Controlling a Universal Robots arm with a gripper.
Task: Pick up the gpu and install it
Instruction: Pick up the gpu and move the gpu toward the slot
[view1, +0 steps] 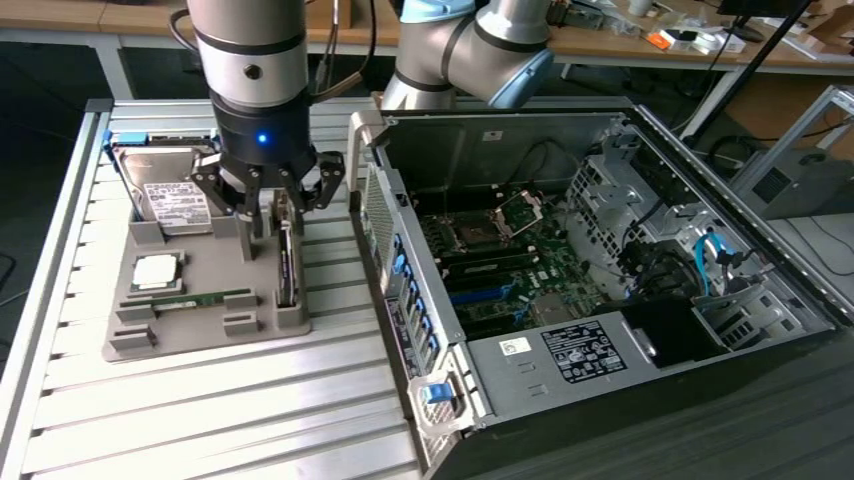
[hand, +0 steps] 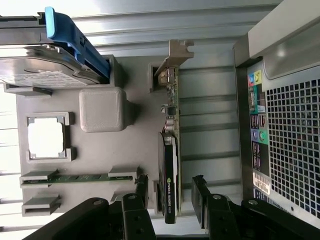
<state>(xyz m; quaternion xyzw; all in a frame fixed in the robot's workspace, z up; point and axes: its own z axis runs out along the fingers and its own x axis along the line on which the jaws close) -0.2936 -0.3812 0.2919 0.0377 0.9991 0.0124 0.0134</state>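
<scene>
Hovering over the grey tray (view1: 267, 325) (hand: 135, 75) on the slatted table (view1: 200, 420), the arm (view1: 254, 60) is holding its jaws apart, one on each side of the gpu (view1: 284, 265) (hand: 170, 150). In the wrist view a gap is showing on both sides, so nothing is being gripped. The gpu is standing on its long edge in a slot along the tray side nearest the open computer case (view1: 601, 350) (hand: 290, 125), with its silver bracket pointing toward the hard drive (view1: 174, 200) (hand: 40, 70) end. A RAM stick (view1: 200, 300) (hand: 80, 177) and a CPU (view1: 156, 270) (hand: 45, 140) are sitting in their own tray slots.
</scene>
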